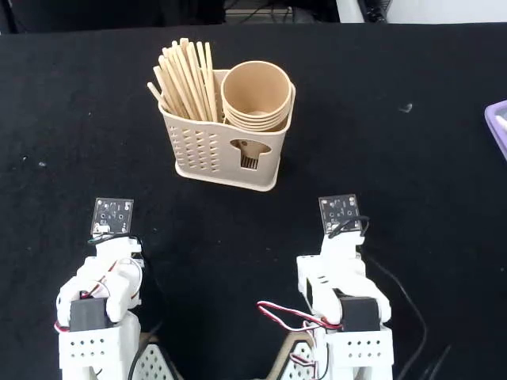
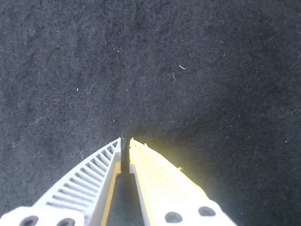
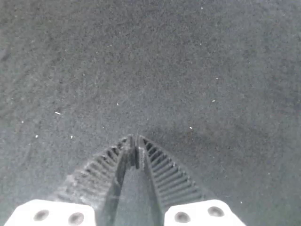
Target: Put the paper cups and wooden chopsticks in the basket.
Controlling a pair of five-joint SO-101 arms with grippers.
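cups and chopsticks are already in the basket, and both arms are folded back low in the frame.

the basket (image 1: 207, 154) stands upright in the upper middle of the frame on the black worktop (image 1: 412, 206). the wooden chopsticks (image 1: 186, 79) lean a little in its left compartment, and the stacked paper cups (image 1: 255, 95) sit in its right compartment. one arm (image 1: 101, 297) is at the lower left and the other arm (image 1: 344, 297) at the lower right, both well apart from the basket. i judge that nothing is left to carry, so the good way now is to rest and make no reach that could tip the basket. the left arm's jaws are closed tip to tip and hold nothing, with bare worktop under them. the right arm's jaws are the same, closed and empty.
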